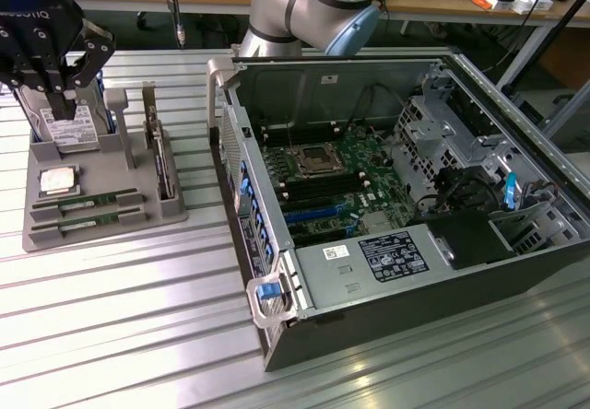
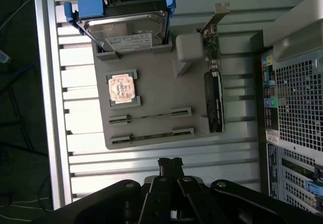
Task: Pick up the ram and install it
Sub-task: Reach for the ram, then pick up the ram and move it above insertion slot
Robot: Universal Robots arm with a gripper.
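A shut tool (image 2: 170,162), tips pressed together, nothing held. Hanging well above the tray (image 1: 138,197), which rests on the ribbed worktop (image 1: 120,326) at the exterior view's left of the open case (image 1: 479,271).

Not yet lifted: the ram (image 2: 151,134), a thin green stick seated in the slot nearest the tray's edge. Parallel and just beside it, a second ram (image 2: 151,115); behind that the CPU (image 2: 122,89), then the drive (image 2: 126,30) standing in a blue bracket.

From the tool, the ram lies below and a little inward. In the wrist view the tips come just outside the tray edge on the ram side, with both sticks between tips and CPU. Long axis of the ram along that tray edge, one end pointing toward the case. Fingertips (image 2: 164,163) side by side along this same axis, as it seems, so not set across the stick's thin faces.

Inside the case, a board (image 1: 323,174) with long black and blue slots beside the socket.

Writing: on the tool body in the exterior view, letters ending in "OTIQ". On the drive a white label, on the case a black label (image 1: 392,254) with white print and a small white sticker (image 1: 335,251), all too small to read.
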